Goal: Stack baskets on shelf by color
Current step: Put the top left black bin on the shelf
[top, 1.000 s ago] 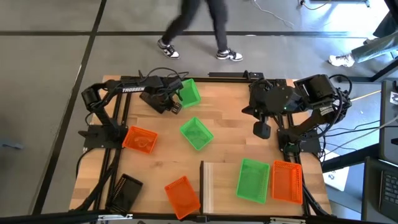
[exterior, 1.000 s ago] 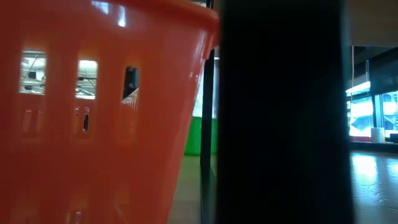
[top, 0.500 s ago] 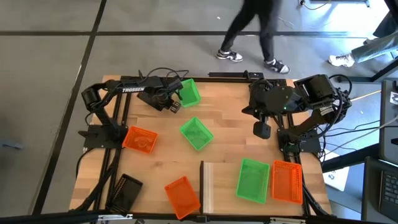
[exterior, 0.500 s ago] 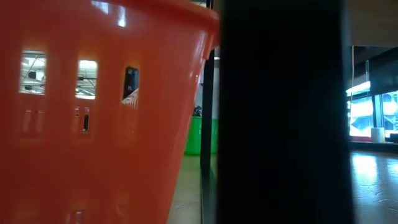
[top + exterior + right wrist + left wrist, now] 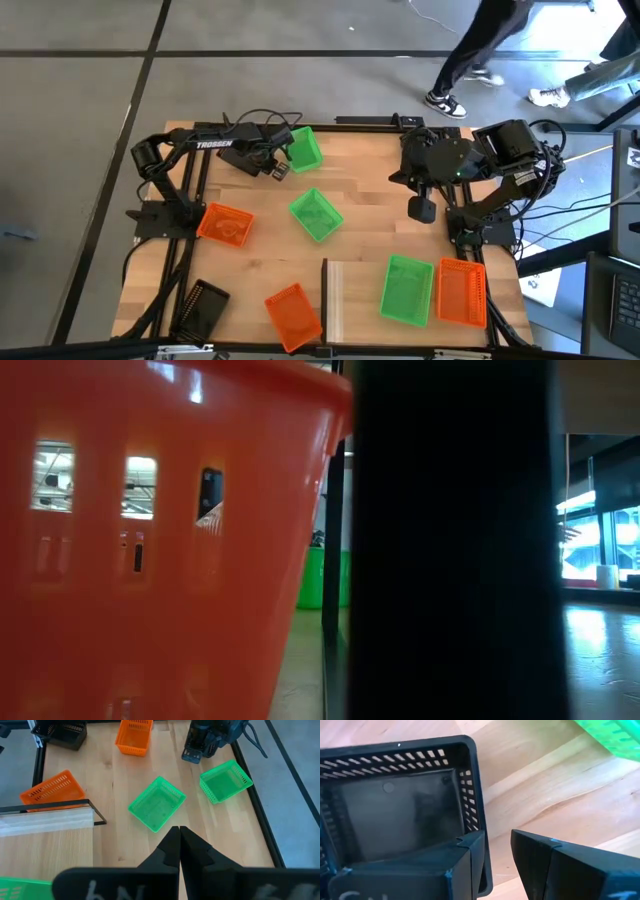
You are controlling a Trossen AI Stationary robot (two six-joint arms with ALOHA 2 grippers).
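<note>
My left gripper is open at the table's far side, beside a green basket. In its wrist view its fingers stand astride the side wall of a black basket. My right gripper is shut and raised over the right far part of the table, touching nothing. A second green basket lies mid-table. On the pale shelf stand a green basket and an orange basket. Orange baskets rest at the left and at the near edge. Another black basket sits near left. My left gripper has one finger inside the black basket and the other outside it, with the basket's side wall in the gap. The fingers come from above, slanting. The basket's bottom rests on the table. I cannot tell whether either finger touches the wall.
In the low view the near orange basket and a black post block most of the scene, with a green basket between them. A person walks on the floor beyond the far edge. Bare wood lies between the middle green basket and the shelf.
A person beyond the table's far edge has walked from the middle toward the right. The arms and the baskets stand as before.
</note>
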